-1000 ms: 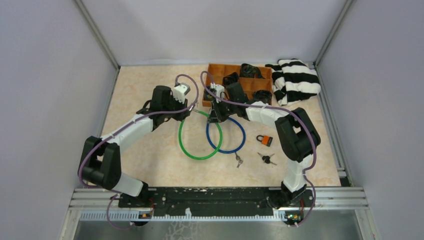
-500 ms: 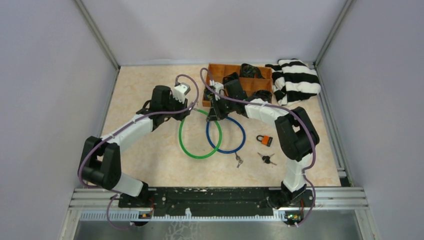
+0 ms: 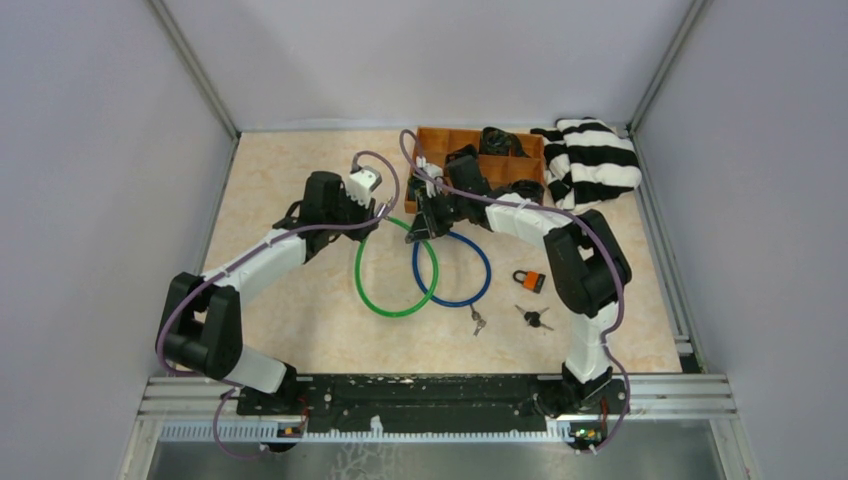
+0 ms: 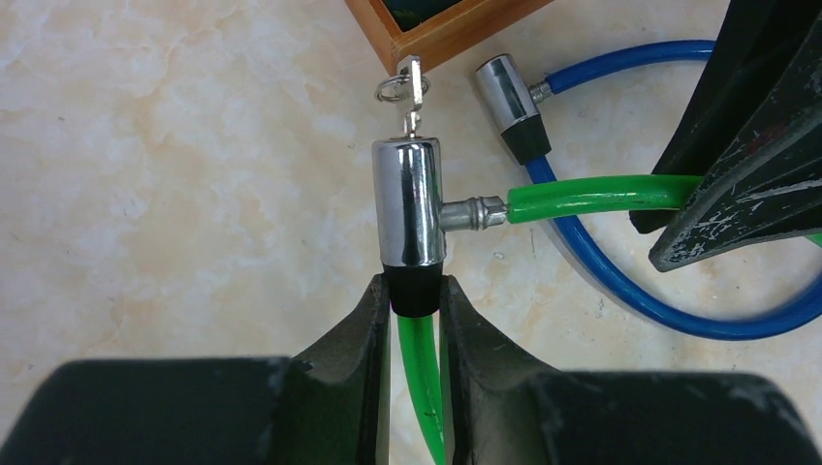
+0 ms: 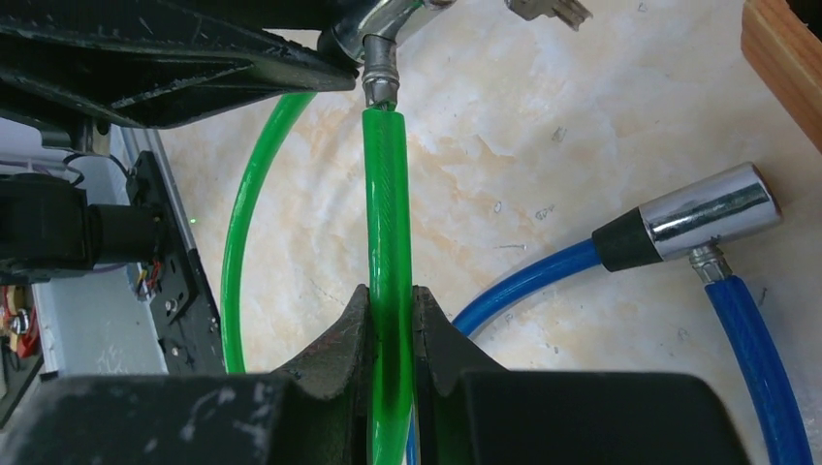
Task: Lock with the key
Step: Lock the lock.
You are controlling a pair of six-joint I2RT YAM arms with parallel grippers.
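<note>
Left first: the left fingers (image 4: 373, 325) are pinching the green cable (image 4: 601, 194) by the black collar of its chrome barrel (image 4: 409, 203), pads pressing in from both sides. The barrel is pointing away from the wrist, over the bench (image 3: 280, 170). A key (image 4: 412, 82) is sitting in the barrel's far end, its ring hanging off the bow. The cable's metal pin is entering the barrel from the side; whether it is fully seated I cannot tell.

Moving right, the right fingers (image 5: 354, 325) are clamping the same green cable a little back from that pin, the strand running straight up between the pads. The rest of the green loop is held up off the bench between the two arms.

A blue cable (image 5: 523, 279) is lying just beside and crossing the green loop, with its own chrome barrel (image 5: 712, 213) resting near the right fingers.

Behind them an orange tray (image 3: 440, 131) is sitting at the back of the bench, holding dark items too small to make out. Nearer the front, a loose key (image 3: 478, 321), a second set (image 3: 535, 318) and an orange padlock (image 3: 530, 281) are lying apart from the cables. A striped cloth (image 3: 590, 160) is lying bunched at the far right.
</note>
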